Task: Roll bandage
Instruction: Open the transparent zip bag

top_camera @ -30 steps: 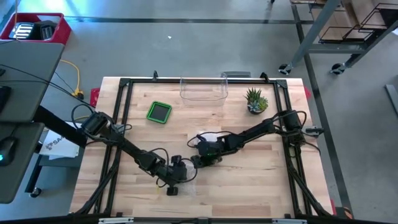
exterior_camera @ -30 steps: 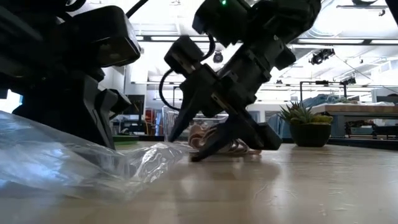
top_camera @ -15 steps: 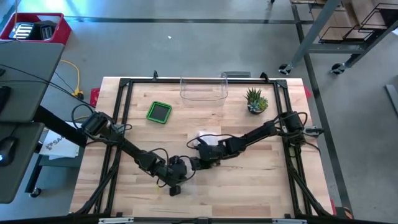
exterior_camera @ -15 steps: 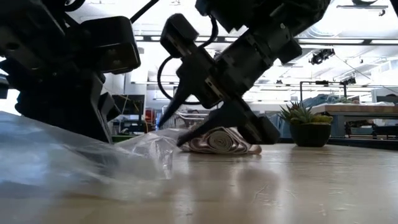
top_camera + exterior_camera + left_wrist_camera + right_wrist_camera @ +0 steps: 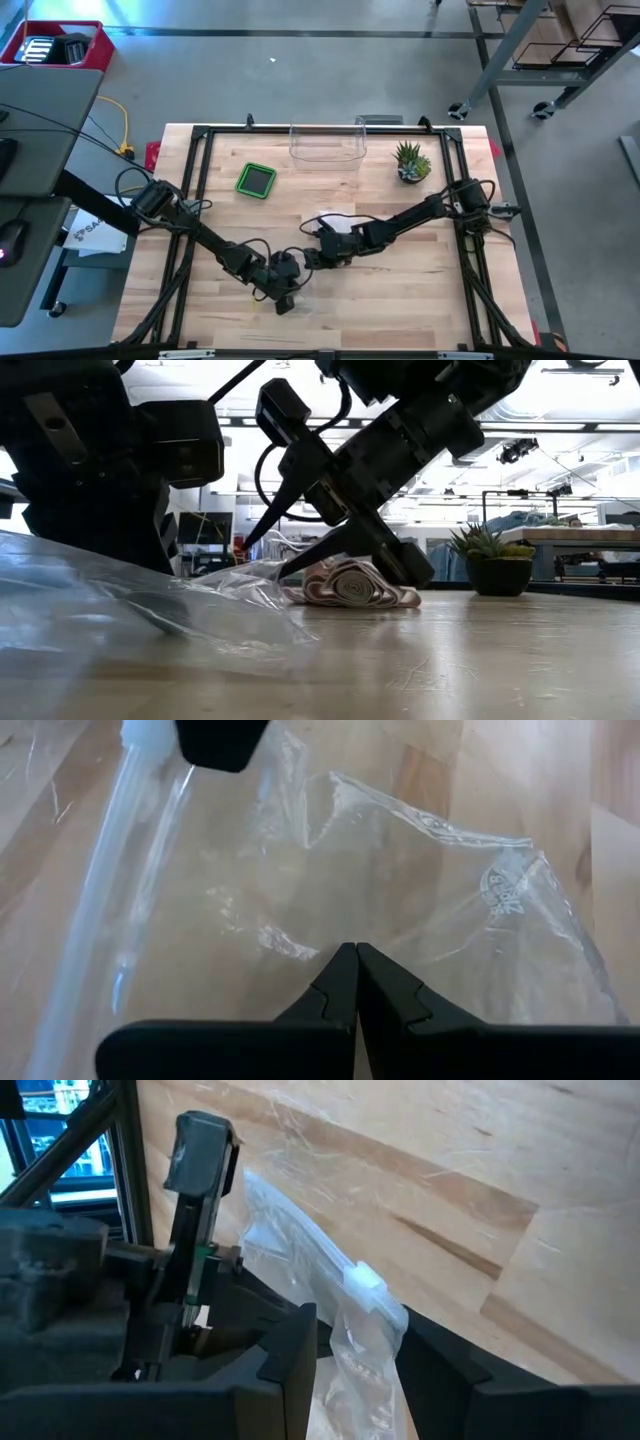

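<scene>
A clear plastic zip bag [image 5: 400, 870] lies crumpled on the wooden table near its front middle. My left gripper [image 5: 355, 955] is shut on its film. The bag's zip edge with a white slider [image 5: 365, 1280] runs between the fingers of my right gripper [image 5: 365, 1330], whose tips stand apart in the low view [image 5: 265, 560]. The bandage [image 5: 350, 585], a rolled striped strip, rests on its side on the table just behind my right gripper, outside the bag. In the high view the two grippers [image 5: 285, 298] [image 5: 303, 262] almost meet. My left gripper pinches the bag's thin film [image 5: 352, 942] between its two shut fingertips, slanting down from the table's left. The film rises from the table toward the fingers [image 5: 60, 570], while the rest of the bag lies spread on the wood. I cannot tell whether my right gripper touches the bag.
A green square dish [image 5: 257, 180], a clear open box [image 5: 327, 145] and a small potted plant [image 5: 410, 162] stand at the table's far side. A black frame [image 5: 197, 170] runs round the tabletop. Bare wood lies to the right of the grippers.
My left gripper has rolled about its own axis in place, and the bag's film has risen and spread toward my right gripper. My right gripper has tipped its fingers up off the table, uncovering the bandage roll behind it.
</scene>
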`<state>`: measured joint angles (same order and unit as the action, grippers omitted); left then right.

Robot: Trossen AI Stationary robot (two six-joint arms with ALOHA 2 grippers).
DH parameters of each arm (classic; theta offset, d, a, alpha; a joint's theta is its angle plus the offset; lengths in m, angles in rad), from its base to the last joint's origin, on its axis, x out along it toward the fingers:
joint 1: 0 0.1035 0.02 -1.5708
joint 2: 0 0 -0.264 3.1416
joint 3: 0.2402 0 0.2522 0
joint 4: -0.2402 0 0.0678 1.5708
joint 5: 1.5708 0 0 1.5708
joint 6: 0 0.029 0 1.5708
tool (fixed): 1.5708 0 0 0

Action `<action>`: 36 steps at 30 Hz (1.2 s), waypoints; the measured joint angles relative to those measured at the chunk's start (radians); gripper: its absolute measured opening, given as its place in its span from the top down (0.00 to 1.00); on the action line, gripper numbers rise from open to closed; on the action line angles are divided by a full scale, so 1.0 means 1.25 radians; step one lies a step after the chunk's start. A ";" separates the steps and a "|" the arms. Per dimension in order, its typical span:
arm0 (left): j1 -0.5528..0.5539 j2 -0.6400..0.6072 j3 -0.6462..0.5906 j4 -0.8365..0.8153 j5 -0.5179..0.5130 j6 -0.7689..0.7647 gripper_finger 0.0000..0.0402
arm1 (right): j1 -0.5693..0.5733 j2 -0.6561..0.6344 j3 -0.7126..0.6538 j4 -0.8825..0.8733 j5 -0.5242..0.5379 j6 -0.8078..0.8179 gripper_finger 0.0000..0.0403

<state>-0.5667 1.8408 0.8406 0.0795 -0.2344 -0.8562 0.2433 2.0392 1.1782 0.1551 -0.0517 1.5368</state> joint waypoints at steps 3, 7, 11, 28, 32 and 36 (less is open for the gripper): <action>0.000 0.000 0.000 -0.001 0.000 -0.015 1.00 | 0.000 0.000 0.000 -0.003 0.001 0.000 0.70; 0.000 0.000 0.000 -0.003 -0.002 -0.028 1.00 | 0.000 -0.002 0.000 -0.009 0.040 0.018 0.70; 0.000 0.000 0.001 -0.004 -0.003 -0.047 1.00 | 0.000 -0.003 0.000 -0.008 0.064 0.048 0.70; 0.000 0.000 0.001 -0.005 -0.009 -0.099 1.00 | 0.011 -0.003 0.000 -0.024 0.091 0.059 0.71; 0.000 0.000 0.001 -0.005 -0.009 -0.103 1.00 | 0.009 -0.004 0.000 -0.026 0.098 0.069 0.75; 0.000 0.000 0.001 -0.004 -0.015 -0.103 1.00 | 0.010 -0.004 0.000 -0.019 0.086 0.068 0.81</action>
<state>-0.5667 1.8408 0.8413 0.0746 -0.2526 -0.9848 0.2562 2.0346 1.1782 0.1308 0.0563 1.6220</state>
